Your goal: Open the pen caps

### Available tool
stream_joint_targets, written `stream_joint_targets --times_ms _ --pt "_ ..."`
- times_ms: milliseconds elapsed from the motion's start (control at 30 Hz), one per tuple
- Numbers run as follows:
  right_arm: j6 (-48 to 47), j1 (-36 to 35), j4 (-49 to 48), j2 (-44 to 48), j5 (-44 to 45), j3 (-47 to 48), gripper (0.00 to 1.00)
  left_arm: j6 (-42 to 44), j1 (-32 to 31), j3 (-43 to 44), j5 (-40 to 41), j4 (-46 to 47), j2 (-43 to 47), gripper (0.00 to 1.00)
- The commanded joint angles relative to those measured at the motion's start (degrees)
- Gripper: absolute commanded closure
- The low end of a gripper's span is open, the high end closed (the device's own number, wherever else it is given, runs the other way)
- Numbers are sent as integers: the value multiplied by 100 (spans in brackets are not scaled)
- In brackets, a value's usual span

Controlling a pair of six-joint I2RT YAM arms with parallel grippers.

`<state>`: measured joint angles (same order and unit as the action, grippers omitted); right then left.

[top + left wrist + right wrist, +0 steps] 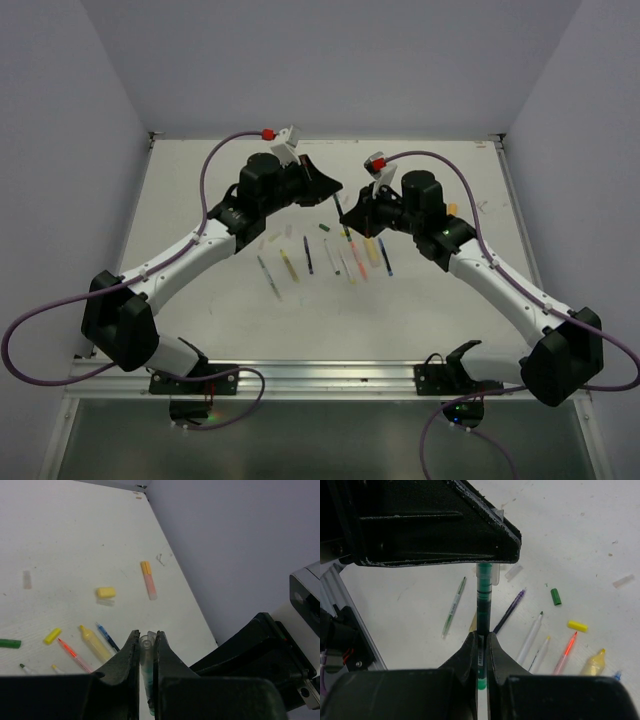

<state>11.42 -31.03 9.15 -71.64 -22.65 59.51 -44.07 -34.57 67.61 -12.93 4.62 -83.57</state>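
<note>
Item: green pen (484,600), held above the table (580,530), spanning your two grippers. Left gripper (146,640): clamped on what looks like the cap end (485,573). Right gripper (481,642): clamped on the barrel. The long axis runs straight from gripper to gripper, so you separate them along that line. Other pens (454,607) lie below.

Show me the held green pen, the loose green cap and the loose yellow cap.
green pen (483,602): right wrist view, middle of barrel.
green cap (555,596): right wrist view, its middle.
yellow cap (577,626): right wrist view, its middle.
</note>
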Motion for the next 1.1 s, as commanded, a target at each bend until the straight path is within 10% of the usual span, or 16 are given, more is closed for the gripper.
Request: stream_joint_targets --times_ms 0,167,333,500,867,1067 --pt "-52 -44 -168 -17 -257 -79 100 48 38 59 710 179 261 100" --pt "105 -53 -395 1 -476 -290 98 48 47 6 775 390 394 100" --pt "290 -44 -668 -8 -398 -282 56 -31 47 33 406 434 306 100" --pt "212 -44 -642 -157 -248 -80 51 4 47 -20 309 303 368 100" --pt "229 -44 -888 -492 -371 166 62 -128 47 -266 115 417 464 100" --pt "264 -44 -985 -466 -591 -26 100 -146 47 -354 387 610 447 100"
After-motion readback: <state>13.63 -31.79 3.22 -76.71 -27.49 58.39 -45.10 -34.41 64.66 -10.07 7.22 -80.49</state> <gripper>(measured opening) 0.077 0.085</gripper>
